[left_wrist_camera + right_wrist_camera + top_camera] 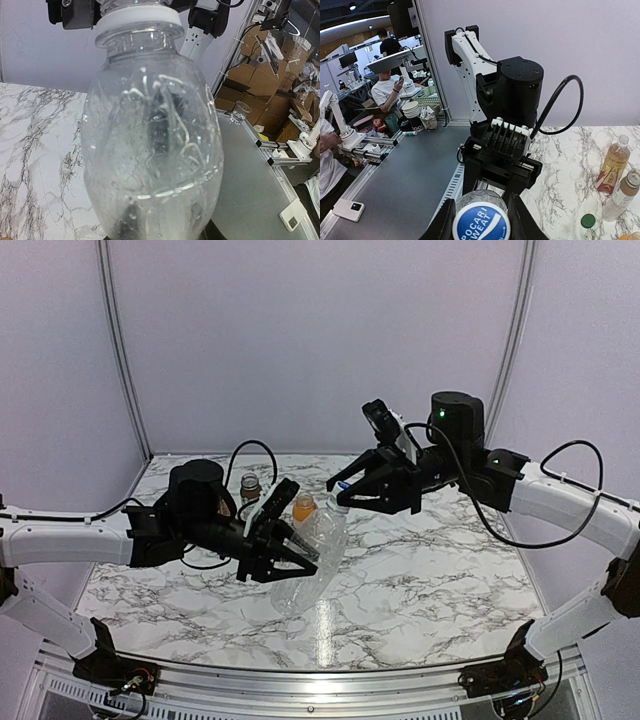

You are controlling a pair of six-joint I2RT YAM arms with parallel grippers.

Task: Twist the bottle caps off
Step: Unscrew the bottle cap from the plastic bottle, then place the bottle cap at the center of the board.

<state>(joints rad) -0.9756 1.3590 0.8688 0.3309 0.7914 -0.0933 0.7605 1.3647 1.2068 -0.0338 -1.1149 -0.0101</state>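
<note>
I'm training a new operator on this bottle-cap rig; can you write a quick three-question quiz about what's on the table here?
1. True or false: the left gripper holds the tall clear bottle.
2. The dark green cap is: A) screwed on a bottle; B) lying loose on the table; C) held in a gripper.
3. Fill in: the white-and-blue cap sits between the fingers of the ____ gripper.

Key: 1 true; 2 B; 3 right, the right gripper.
</note>
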